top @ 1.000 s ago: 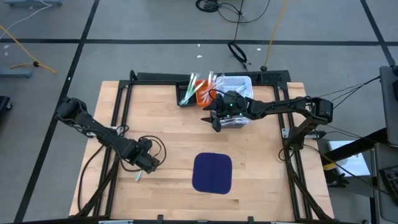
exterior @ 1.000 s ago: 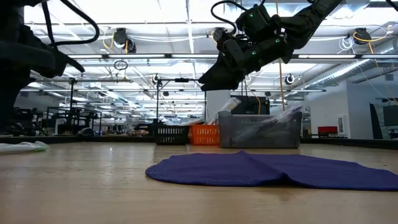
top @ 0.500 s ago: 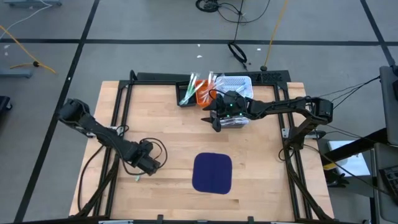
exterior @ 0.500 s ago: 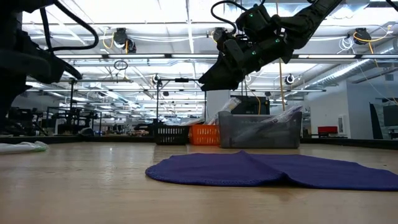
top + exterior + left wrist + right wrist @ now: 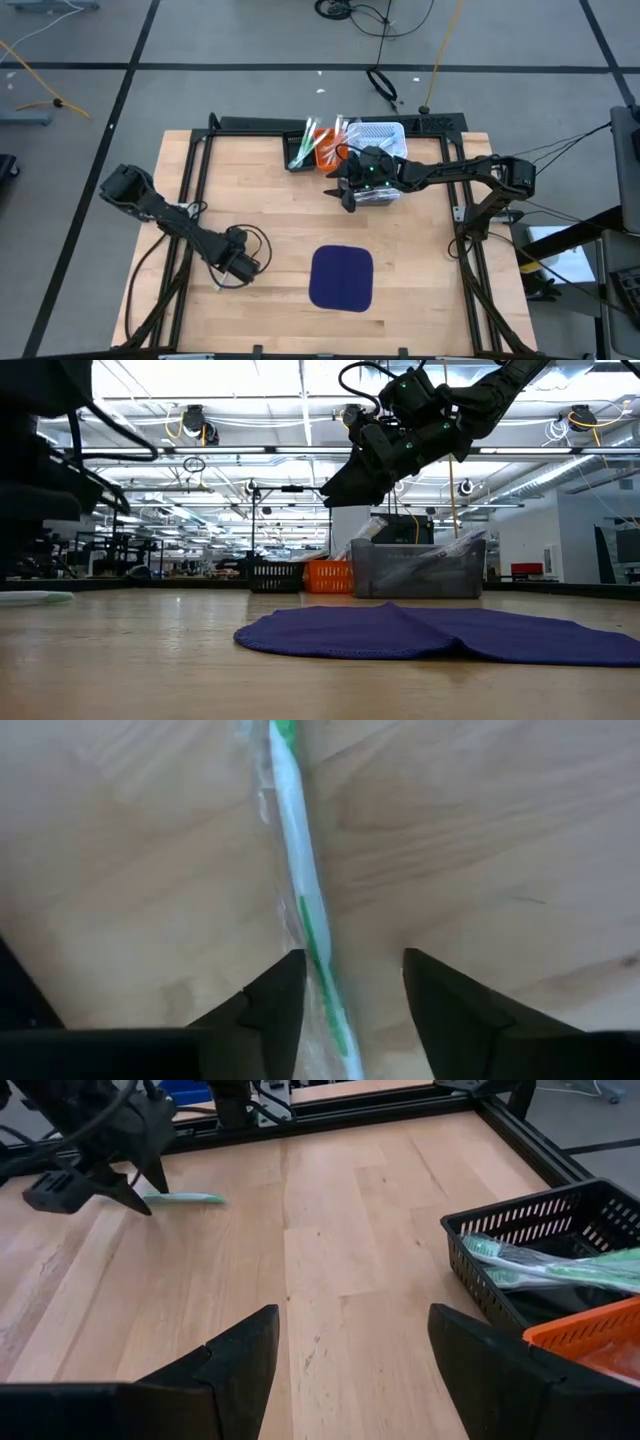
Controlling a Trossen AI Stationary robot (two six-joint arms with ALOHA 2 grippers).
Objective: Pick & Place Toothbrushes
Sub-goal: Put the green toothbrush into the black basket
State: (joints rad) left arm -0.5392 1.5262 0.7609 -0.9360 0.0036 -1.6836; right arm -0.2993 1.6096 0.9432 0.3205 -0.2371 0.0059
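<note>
Wooden desk [image 5: 280, 215] carries the work. Left gripper [image 5: 345, 995] sits low over the desk's front-left area, its fingers spread and straddling 1 wrapped green-and-white toothbrush [image 5: 300, 885] that lies flat on the wood; neither finger visibly touches it, and nothing is grasped. In the right wrist view the same toothbrush [image 5: 185, 1198] lies just beside the left gripper [image 5: 100, 1175]. Right gripper [image 5: 345, 195] hangs raised near the desk's rear edge, over the front edge of a clear bin [image 5: 380, 135], fingers spread wide and empty. More toothbrushes [image 5: 303, 145] rest tilted in a black basket [image 5: 560, 1230] at the rear edge, beside an orange basket [image 5: 328, 150]. Dark blue mat [image 5: 341, 277] lies near the front edge, right of the left gripper.
</note>
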